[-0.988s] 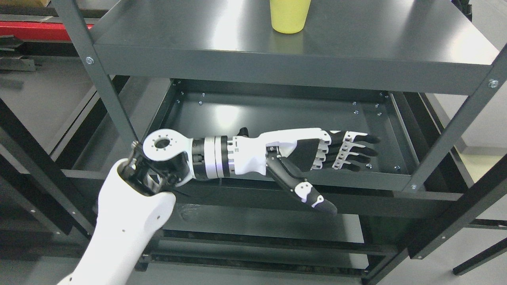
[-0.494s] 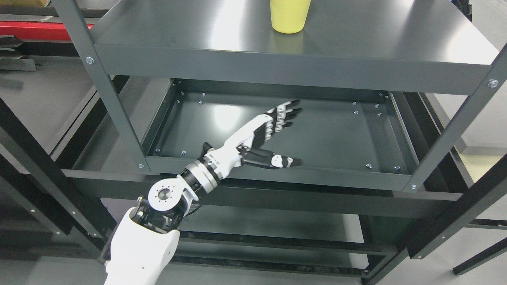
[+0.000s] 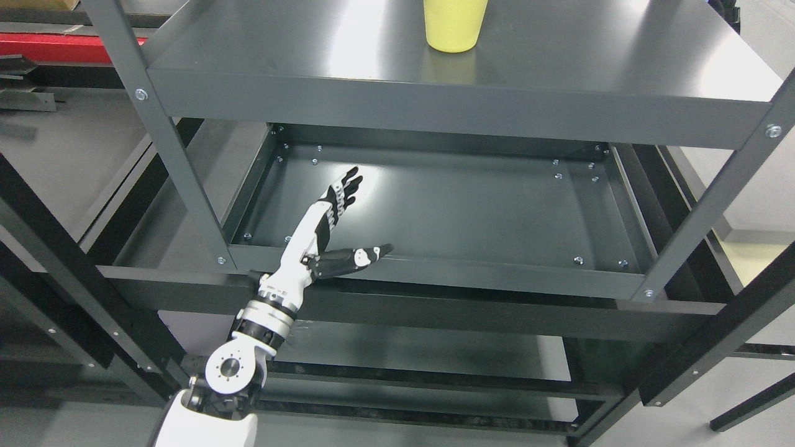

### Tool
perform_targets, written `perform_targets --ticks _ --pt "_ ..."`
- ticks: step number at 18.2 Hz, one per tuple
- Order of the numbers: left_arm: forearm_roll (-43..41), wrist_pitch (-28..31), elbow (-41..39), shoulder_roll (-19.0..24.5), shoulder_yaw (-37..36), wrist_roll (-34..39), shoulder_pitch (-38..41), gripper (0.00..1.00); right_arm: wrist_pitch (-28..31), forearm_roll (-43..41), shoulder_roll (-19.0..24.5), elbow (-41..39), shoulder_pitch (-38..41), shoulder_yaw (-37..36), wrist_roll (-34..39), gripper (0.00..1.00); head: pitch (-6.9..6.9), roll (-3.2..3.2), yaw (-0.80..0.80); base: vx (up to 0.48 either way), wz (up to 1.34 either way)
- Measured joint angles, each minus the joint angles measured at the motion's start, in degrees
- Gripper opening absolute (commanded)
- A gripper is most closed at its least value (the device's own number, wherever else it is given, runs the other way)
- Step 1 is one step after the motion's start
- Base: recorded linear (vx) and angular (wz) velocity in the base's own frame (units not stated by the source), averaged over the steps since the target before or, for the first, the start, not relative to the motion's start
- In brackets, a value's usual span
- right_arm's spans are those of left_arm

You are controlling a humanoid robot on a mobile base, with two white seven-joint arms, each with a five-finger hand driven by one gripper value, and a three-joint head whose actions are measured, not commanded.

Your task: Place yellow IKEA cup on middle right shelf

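A yellow cup stands upright on the upper grey shelf, at the top middle of the head view, its rim cut off by the picture's edge. My left hand comes in from the lower left and hangs over the front left part of the lower shelf tray. Its fingers are stretched out straight, the thumb pointing right, and it holds nothing. The hand is well below and left of the cup. My right arm does not show.
Grey shelf posts stand at the left and right of the rack's front. The tray has a raised front lip. More shelves lie below. A red bar runs at the upper left.
My left arm has swung left and pulled back toward me, from lying across the tray pointing right to pointing up at its front left. The cup has not moved.
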Motion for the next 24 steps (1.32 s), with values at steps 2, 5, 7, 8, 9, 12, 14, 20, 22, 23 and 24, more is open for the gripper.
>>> perform_targets --ticks 2,5,7,8,9,12,14,20,22,23,24 --pt "-0.67 -0.41 -0.35 -0.20 0.55 0.48 1.45 0.99 0.00 0.00 0.00 0.00 0.00 0.00 0.00 0.99 0.00 0.00 0.00 0.000 0.00" --pt "-1.35 -0.67 -1.32 -0.43 1.02 1.25 2.93 0.99 0.00 0.00 0.00 0.00 0.00 0.00 0.00 0.99 0.00 0.00 0.00 0.000 0.00" --pt "-1.64 -0.52 -2.32 -0.54 1.08 2.64 3.52 0.99 0.00 0.00 0.00 0.00 0.00 0.00 0.00 0.99 0.00 0.00 0.00 0.000 0.00" --pt "-1.74 0.32 -2.83 -0.60 1.08 3.62 3.73 0.99 0.00 0.00 0.00 0.00 0.00 0.00 0.00 0.99 0.00 0.00 0.00 0.000 0.00" --pt "-1.85 1.51 -3.50 -0.65 1.08 4.78 3.96 0.99 0.00 0.00 0.00 0.00 0.00 0.00 0.00 0.99 0.00 0.00 0.00 0.000 0.00" --pt "-2.00 2.71 -4.66 -0.77 1.10 5.90 4.31 0.99 0.00 0.00 0.00 0.00 0.00 0.00 0.00 0.99 0.00 0.00 0.00 0.000 0.00" --pt "-2.06 2.78 -5.23 -0.84 1.11 6.16 4.44 0.99 0.00 0.00 0.00 0.00 0.00 0.00 0.00 0.99 0.00 0.00 0.00 0.000 0.00" --pt "-2.16 2.23 -6.47 -0.96 1.24 6.42 4.79 0.99 -0.01 0.00 0.00 0.00 0.00 0.00 0.00 0.99 0.00 0.00 0.00 0.000 0.00" --pt "-2.17 1.93 -6.76 -0.99 1.34 6.42 4.90 0.99 -0.01 0.00 0.00 0.00 0.00 0.00 0.00 0.99 0.00 0.00 0.00 0.000 0.00" --pt "-2.18 1.79 -6.89 -1.00 1.42 6.42 5.03 0.99 -0.01 0.00 0.00 0.00 0.00 0.00 0.00 0.99 0.00 0.00 0.00 0.000 0.00" --pt "-2.18 1.66 -7.00 -1.02 1.51 6.42 5.26 0.99 -0.01 0.00 0.00 0.00 0.00 0.00 0.00 0.99 0.00 0.00 0.00 0.000 0.00"
